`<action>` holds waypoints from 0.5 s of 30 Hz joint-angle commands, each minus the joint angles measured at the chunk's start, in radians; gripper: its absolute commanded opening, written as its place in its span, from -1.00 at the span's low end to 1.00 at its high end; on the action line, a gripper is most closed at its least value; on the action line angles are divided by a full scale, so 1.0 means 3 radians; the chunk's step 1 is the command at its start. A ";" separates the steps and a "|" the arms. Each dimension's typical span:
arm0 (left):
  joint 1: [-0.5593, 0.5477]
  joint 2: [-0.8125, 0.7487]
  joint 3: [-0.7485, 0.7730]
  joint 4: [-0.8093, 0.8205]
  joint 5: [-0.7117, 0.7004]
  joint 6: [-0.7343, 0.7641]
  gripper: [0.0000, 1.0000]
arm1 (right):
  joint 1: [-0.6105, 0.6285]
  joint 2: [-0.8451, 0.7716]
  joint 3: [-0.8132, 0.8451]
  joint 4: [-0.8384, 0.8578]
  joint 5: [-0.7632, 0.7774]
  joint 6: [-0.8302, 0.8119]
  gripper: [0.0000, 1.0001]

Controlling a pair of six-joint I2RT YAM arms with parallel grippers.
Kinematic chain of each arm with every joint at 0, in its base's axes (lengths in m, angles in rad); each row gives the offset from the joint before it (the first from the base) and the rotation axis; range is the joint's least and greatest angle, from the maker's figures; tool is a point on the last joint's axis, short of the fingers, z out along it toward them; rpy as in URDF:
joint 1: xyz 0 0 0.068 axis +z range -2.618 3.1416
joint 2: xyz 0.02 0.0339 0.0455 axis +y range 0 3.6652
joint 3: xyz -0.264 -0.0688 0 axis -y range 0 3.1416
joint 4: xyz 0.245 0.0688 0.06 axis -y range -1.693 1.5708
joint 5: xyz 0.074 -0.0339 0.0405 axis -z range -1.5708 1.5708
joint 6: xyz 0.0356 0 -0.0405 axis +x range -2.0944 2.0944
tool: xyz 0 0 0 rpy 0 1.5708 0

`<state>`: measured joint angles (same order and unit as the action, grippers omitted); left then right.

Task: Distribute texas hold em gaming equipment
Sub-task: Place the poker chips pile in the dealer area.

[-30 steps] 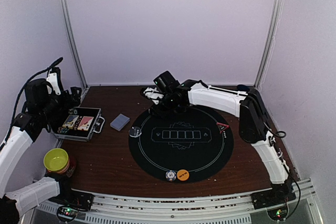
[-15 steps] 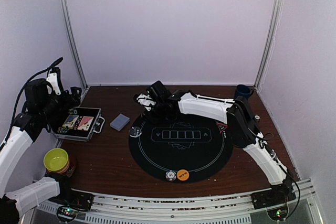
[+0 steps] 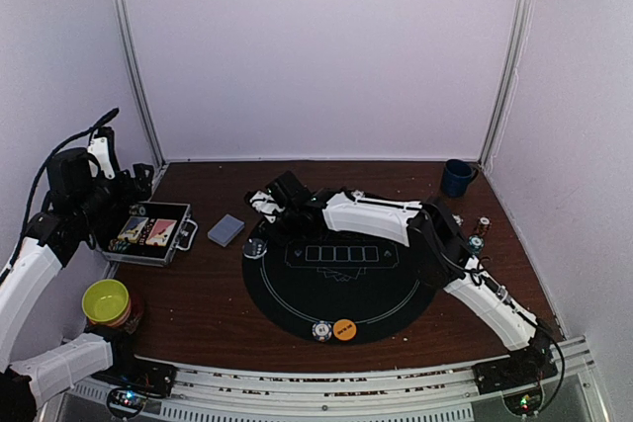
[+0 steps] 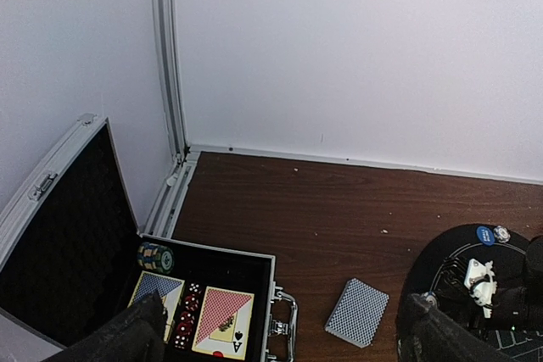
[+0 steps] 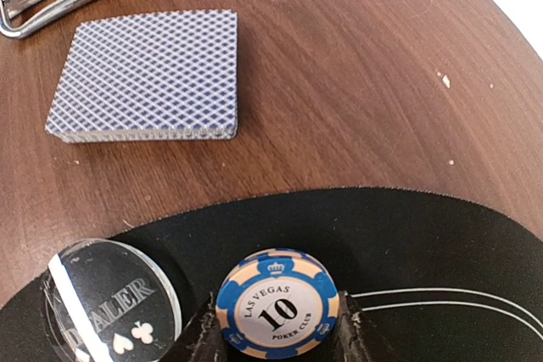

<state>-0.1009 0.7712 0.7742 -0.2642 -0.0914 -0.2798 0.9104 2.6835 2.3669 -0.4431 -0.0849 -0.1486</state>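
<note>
The blue poker chip [image 5: 277, 301] marked 10 was pinched by its edges between the jaws of the right gripper [image 5: 277, 330], just above the far-left rim of the round black mat [image 3: 341, 289]. Just beside the chip, on the mat's edge, lay a clear dealer button [image 5: 110, 303]. Beyond them, off the mat on the brown desk [image 3: 208, 294], rested the deck of cards [image 5: 148, 76], blue-patterned backs up, near the handle of an open case [image 3: 150, 232]. The left gripper [image 4: 284, 332] hung over that case with its jaws spread wide and nothing between them. Inside the case were a stack of chips [image 4: 155, 257], red dice [image 4: 187, 320] and two card packs. At the mat's near edge an orange button [image 3: 344, 329] and a second chip [image 3: 321, 330] lay touching. A yellow-green bowl [image 3: 106, 301] stood at the desk's near-left corner, and a dark blue cup [image 3: 457, 178] at the far right.
</note>
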 commanded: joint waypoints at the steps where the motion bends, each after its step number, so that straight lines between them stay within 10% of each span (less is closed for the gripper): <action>1: 0.0049 0.0014 0.0030 0.0083 -0.0013 -0.0004 0.96 | 0.0026 0.0021 0.0168 0.0114 0.0082 0.0056 -0.31; 15: 0.0062 0.0007 0.0032 0.0083 -0.0002 -0.0003 0.96 | 0.0121 0.0113 0.0257 0.0137 0.0178 0.0031 -0.30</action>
<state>-0.0921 0.7753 0.7742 -0.2642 -0.0914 -0.2798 0.9356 2.6915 2.4042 -0.4278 -0.0662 -0.1459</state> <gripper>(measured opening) 0.978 0.391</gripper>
